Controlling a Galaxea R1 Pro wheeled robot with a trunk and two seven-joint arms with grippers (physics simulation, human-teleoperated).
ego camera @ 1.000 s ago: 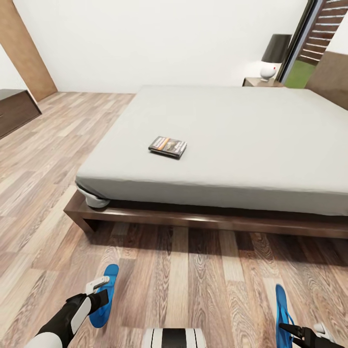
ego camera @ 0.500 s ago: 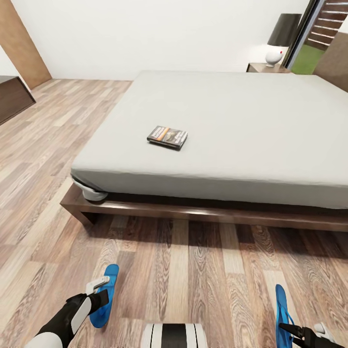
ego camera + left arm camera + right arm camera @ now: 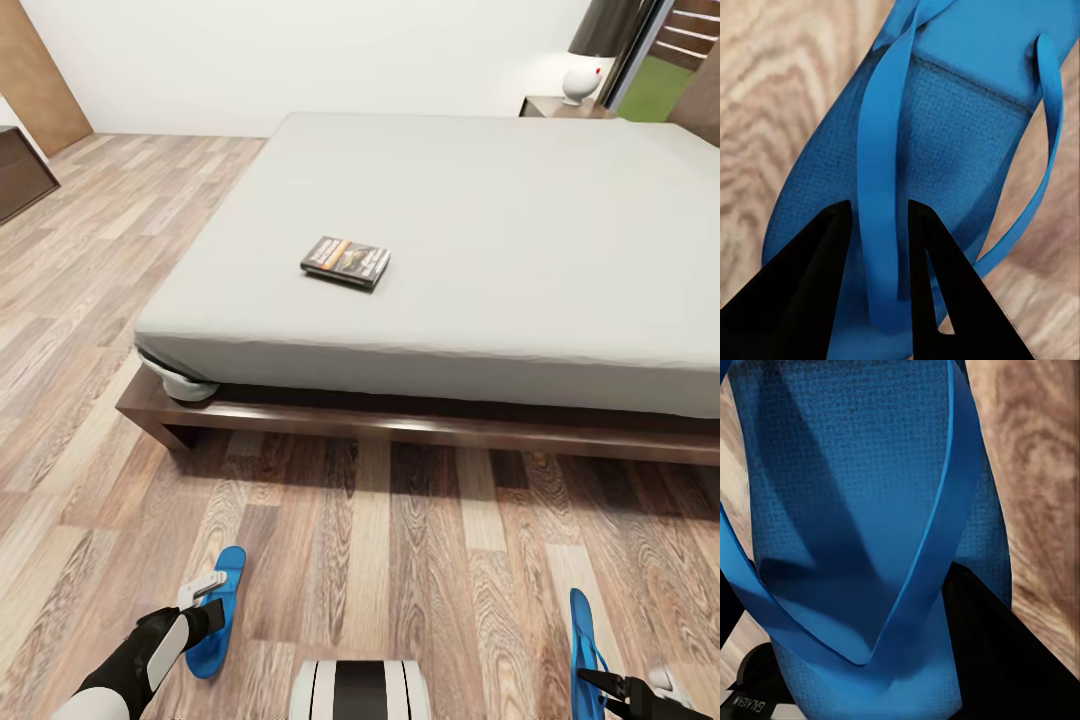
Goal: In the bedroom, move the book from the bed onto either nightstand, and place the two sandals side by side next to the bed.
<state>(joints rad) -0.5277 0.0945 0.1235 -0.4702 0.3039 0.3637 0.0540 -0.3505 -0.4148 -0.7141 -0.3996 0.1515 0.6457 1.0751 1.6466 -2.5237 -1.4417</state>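
Bedroom floor beside bed [image 3: 420, 432]: left claw [image 3: 879, 247] pinches sandal [image 3: 217, 610] strap, right claw [image 3: 612, 683] grips second sandal [image 3: 583, 640], ready for pairing; book [image 3: 346, 261] lies near mattress front edge.

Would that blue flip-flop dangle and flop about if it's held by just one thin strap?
Probably. The left gripper pinches only a narrow strap of the sandal, so the sole would likely hang and swing. The straps curve loosely, suggesting soft, bendy material. It looks thin and flat, so likely light and unlikely to break if dropped.

Head camera overlooks the bed [image 3: 480, 210]; wrist cameras sit close above sandals [image 3: 937, 142].
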